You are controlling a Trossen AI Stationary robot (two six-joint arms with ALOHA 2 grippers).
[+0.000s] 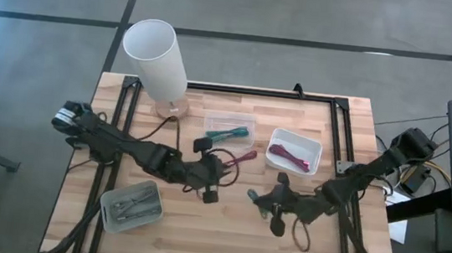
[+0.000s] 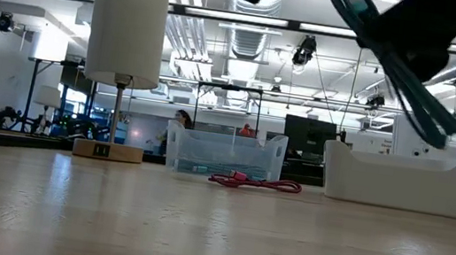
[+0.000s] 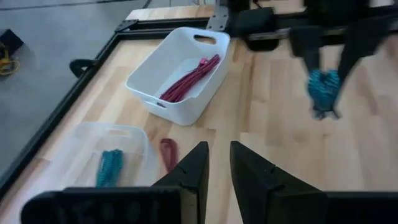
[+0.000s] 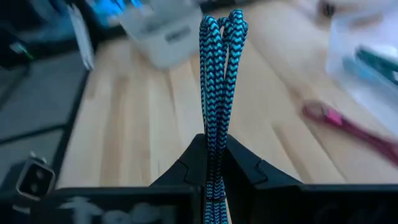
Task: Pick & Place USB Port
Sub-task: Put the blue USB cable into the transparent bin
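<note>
The blue braided cable (image 4: pixel 219 74) sits clamped between my right gripper (image 4: pixel 214 165) fingers, folded into a bundle whose long axis runs straight out ahead of the fingertips; in the low view it hangs lifted well above the tabletop. The clear bin (image 1: pixel 230 127) that already holds a teal cable (image 1: pixel 227 132) lies across the table from my right gripper, toward the lamp (image 1: pixel 159 60), and I judge that is where this one belongs, so the coming move is a handover to my left gripper at mid-table, with the loose magenta cable (image 1: pixel 242 157) lying on the wood just beside that bin. My left gripper (image 1: pixel 208 178) is nearer that bin, hovering mid-table with its fingers parted only slightly and holding nothing. The white bin (image 1: pixel 294 150) with red cables stands just beside the clear one, and a grey tray (image 1: pixel 131 206) of grey cables sits at the table's near left. The surface is pale wooden planking (image 1: pixel 224 227) inside a black frame. Beyond it, the room is an open workshop with ceiling ducts and benches.
</note>
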